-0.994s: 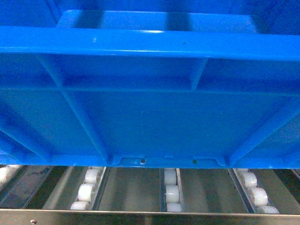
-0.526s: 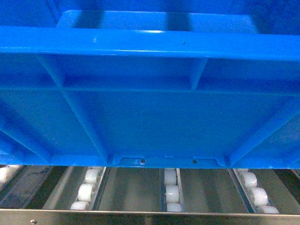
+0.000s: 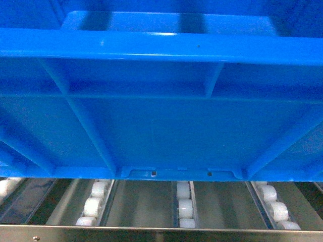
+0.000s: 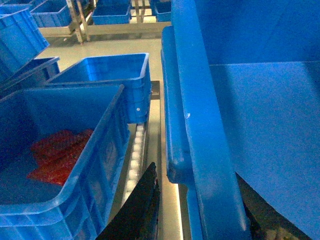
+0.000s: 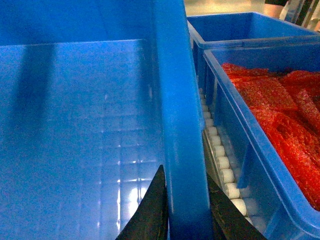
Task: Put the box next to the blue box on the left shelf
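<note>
Box [image 3: 161,121]: fills head view, base over left shelf [image 3: 141,204] rollers.
Right hand [image 5: 172,210]: clamped on box side wall, 6 o'clock.
Left hand [image 4: 145,205]: at box rim; closure cannot be told.
Neighbouring crate [image 5: 260,100]: just beside box, holds red material.

A pale grey-green floor [image 4: 95,47] with a dull sheen spreads beyond the rack. At the far end stands a light-coloured metal frame [image 4: 80,22] carrying more blue crates [image 4: 112,12]. Other blue crates sit close by: two hold crumpled red material [image 4: 57,155], and one behind them [image 4: 107,75] looks bare inside. Soft overhead light glints off the plastic.
</note>
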`<state>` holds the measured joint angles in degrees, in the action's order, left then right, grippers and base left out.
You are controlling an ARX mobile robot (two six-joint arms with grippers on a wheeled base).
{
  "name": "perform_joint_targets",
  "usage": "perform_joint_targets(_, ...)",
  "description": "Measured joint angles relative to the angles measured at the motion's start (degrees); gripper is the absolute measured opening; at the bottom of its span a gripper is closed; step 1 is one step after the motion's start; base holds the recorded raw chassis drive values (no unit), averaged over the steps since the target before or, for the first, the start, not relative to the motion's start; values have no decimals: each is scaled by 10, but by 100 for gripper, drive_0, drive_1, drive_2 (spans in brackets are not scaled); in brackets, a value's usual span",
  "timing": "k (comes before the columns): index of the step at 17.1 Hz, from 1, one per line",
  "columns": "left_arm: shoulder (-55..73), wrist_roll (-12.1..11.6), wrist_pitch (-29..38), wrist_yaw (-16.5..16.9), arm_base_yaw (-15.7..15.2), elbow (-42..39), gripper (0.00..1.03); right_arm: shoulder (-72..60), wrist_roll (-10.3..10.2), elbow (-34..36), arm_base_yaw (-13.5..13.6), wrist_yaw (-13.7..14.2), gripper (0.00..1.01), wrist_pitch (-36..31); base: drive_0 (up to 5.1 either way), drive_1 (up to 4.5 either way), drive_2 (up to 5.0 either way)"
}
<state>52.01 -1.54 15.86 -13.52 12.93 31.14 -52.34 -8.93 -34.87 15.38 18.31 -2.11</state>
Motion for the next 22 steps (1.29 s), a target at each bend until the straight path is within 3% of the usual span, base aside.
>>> perform_joint_targets(14, 0, 0, 0, 0, 0, 0, 32, 0, 0, 0, 0, 0, 10, 0, 0, 0, 0)
perform_joint_targets(16, -2, 19, -21, 20, -10, 2, 32, -2, 44, 19, 27, 74, 10, -58, 0, 0, 0)
perform_joint_targets(17, -2, 20, -21, 21, -10, 2, 32, -5, 50, 19, 27, 78, 11, -61, 0, 0, 0)
perform_joint_targets(19, 2, 22, -33, 23, -13, 5, 32, -9, 42, 14, 24, 76, 11, -33, 0, 0, 0)
perform_joint_targets(22, 55, 30, -69, 44, -32, 32, 32, -67, 20, -23, -6, 25, 11, 16, 0, 0, 0)
